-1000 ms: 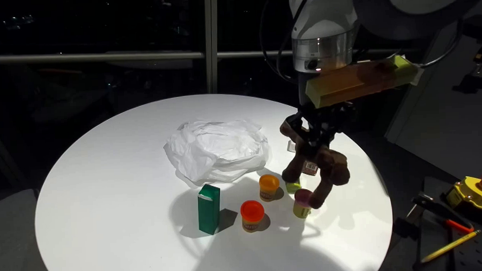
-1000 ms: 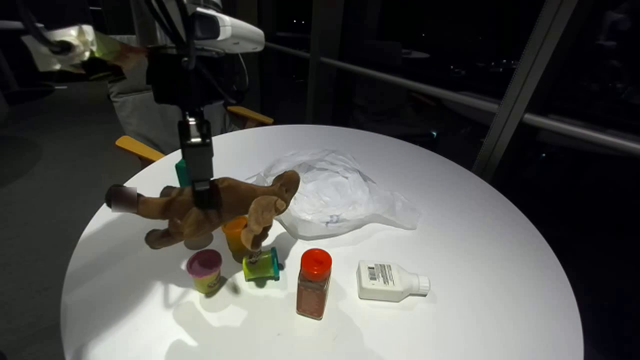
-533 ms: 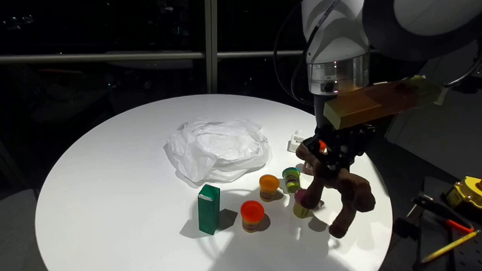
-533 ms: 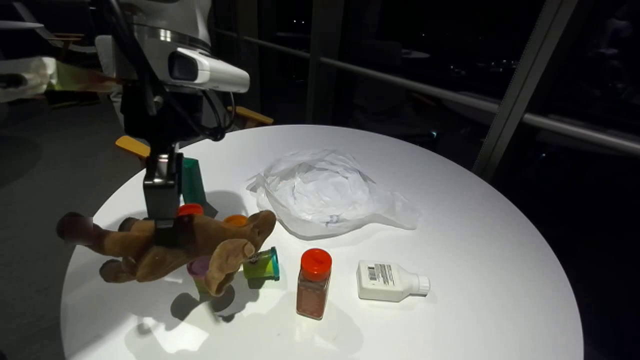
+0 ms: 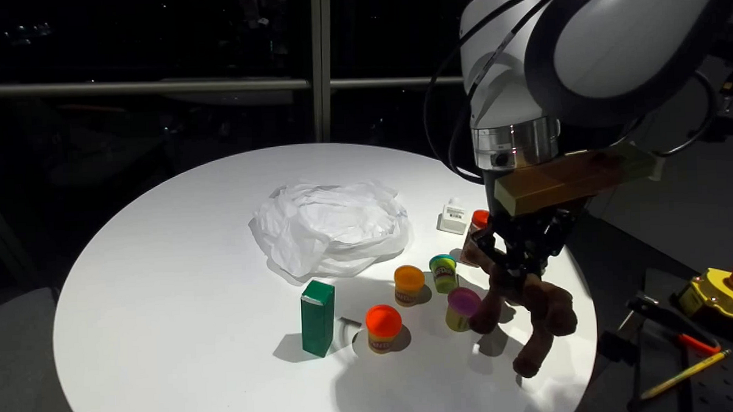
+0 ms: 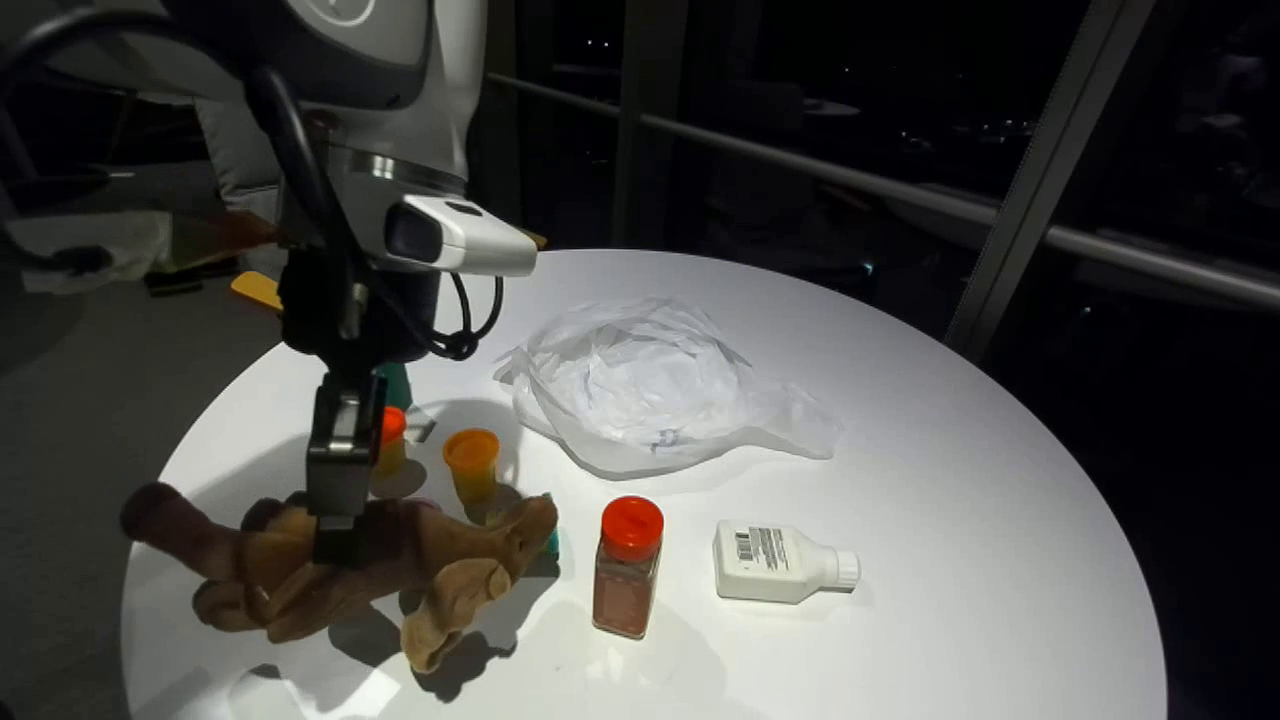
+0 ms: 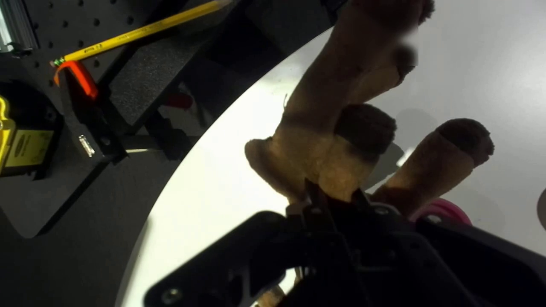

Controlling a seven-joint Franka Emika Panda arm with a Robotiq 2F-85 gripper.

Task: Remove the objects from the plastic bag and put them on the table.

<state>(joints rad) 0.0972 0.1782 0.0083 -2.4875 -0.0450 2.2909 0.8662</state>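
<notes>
In an exterior view, at lower left, the gripper is pinched on the brown toy, which has come down nearer the table. A red-topped jar stands at lower middle, the white bag lies in the middle, and a white bottle lies at lower right. The toy is out of the bag, so setting it down seems next.

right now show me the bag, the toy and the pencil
Bag (image 5: 337, 230): in an exterior view, on its crumpled middle.
Toy (image 6: 402, 550): in an exterior view, on its brown body.
Pencil (image 7: 140, 33): in the wrist view, on its yellow shaft.
</notes>
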